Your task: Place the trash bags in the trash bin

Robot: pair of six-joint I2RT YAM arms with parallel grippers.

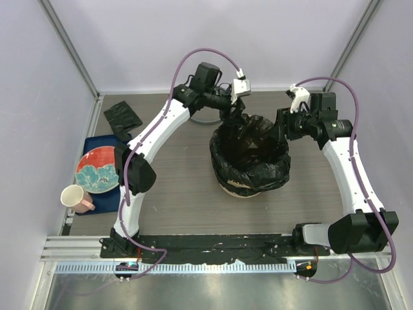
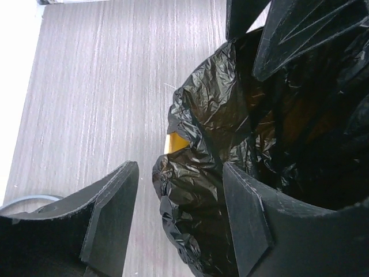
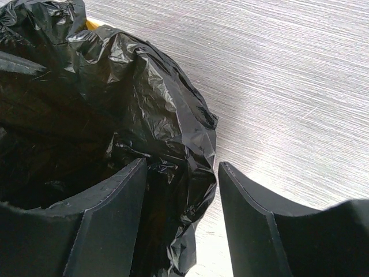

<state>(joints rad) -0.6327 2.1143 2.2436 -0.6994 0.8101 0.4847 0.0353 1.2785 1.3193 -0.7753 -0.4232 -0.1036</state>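
The trash bin (image 1: 240, 190) stands mid-table, and a large crinkly black trash bag (image 1: 250, 154) lines it and drapes over its rim. Only a cream strip at its base and a yellow patch (image 2: 176, 142) show. My left gripper (image 1: 235, 119) is at the far-left rim. It is open and straddles the bag's folded edge (image 2: 190, 190), with one finger (image 2: 248, 219) inside and table showing beside the other. My right gripper (image 1: 279, 132) is open at the right rim and straddles the film (image 3: 173, 115) in the same way. A second trash bag, a folded black packet (image 1: 121, 118), lies at the far left.
A blue mat (image 1: 97, 143) at the left edge carries a red-and-blue patterned plate (image 1: 97, 169), and a beige cup (image 1: 76, 197) stands next to it. A grey ring (image 1: 205, 121) lies on the table behind the bin. White walls close in the back and both sides.
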